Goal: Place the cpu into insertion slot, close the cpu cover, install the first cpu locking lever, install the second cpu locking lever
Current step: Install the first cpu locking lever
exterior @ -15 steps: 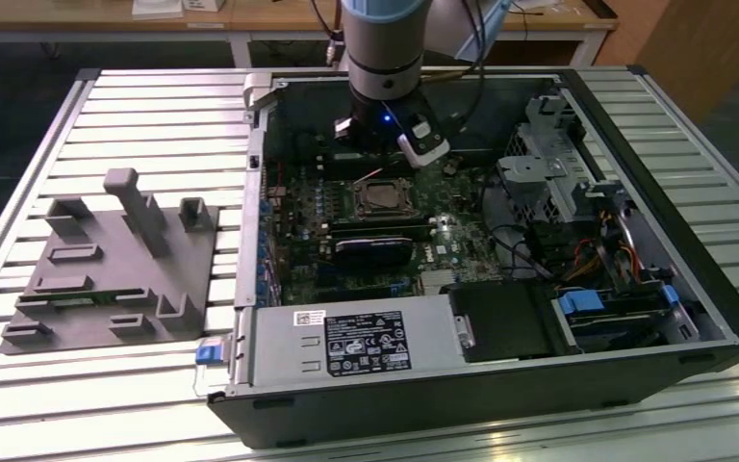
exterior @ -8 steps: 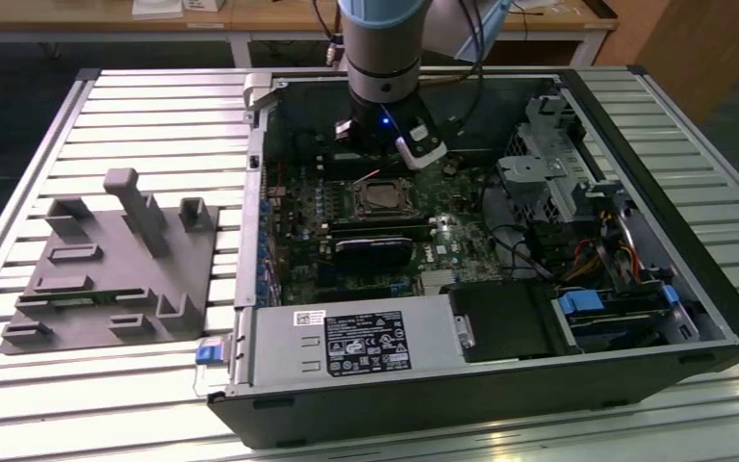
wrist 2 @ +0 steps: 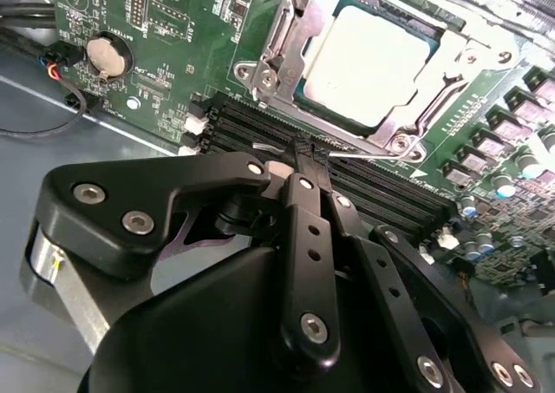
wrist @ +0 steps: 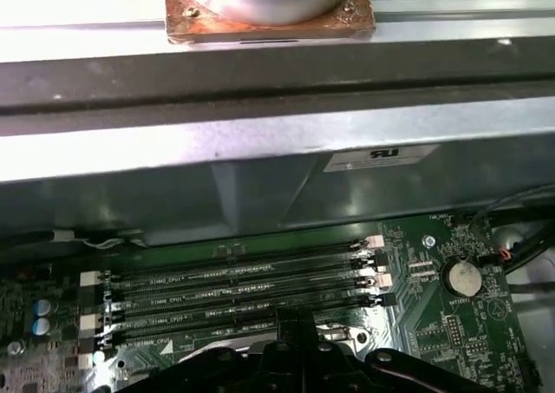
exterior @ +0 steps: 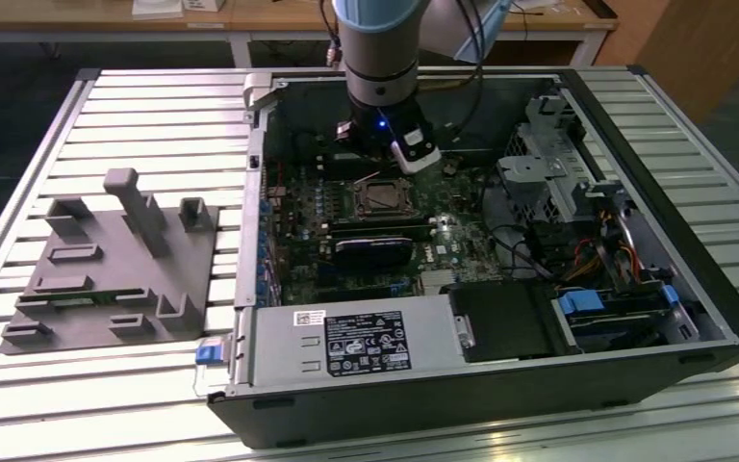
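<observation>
Bright overhead light glares off the slatted metal table (exterior: 139, 106) in the exterior view and washes the cpu (wrist 2: 368, 55) nearly white in the second wrist view. The case interior (exterior: 344, 144) lies in shadow, and all views look soft.

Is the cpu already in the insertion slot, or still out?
In: the cpu lies flat inside the insertion slot, the metal frame around its pale face.

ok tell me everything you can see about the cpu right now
The cpu is a flat square plate with a pale silver-grey metal face. It lies level in the insertion slot on the green board, with the thin metal cpu cover framing its edges. The gripper hovers beside it over the memory slots, not touching it.
</observation>
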Tool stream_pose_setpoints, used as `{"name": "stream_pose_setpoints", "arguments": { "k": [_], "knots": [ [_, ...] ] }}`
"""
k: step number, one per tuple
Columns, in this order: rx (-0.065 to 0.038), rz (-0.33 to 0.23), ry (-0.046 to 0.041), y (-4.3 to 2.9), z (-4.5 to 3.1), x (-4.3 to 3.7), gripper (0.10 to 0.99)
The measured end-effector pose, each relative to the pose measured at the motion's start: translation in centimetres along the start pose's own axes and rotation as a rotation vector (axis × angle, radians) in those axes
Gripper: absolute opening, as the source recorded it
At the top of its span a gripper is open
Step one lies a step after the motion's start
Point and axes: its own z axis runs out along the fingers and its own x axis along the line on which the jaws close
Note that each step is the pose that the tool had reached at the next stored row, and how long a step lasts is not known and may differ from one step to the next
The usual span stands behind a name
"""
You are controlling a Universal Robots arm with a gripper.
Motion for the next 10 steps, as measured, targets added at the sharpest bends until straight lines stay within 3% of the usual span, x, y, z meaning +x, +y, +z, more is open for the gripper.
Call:
{"name": "stream_pose_setpoints", "arguments": {
  "k": [10],
  "knots": [
    [0.006, 0.016, -0.0157, 0.24, 0.39, 0.43, 0.106]
  ]
}}
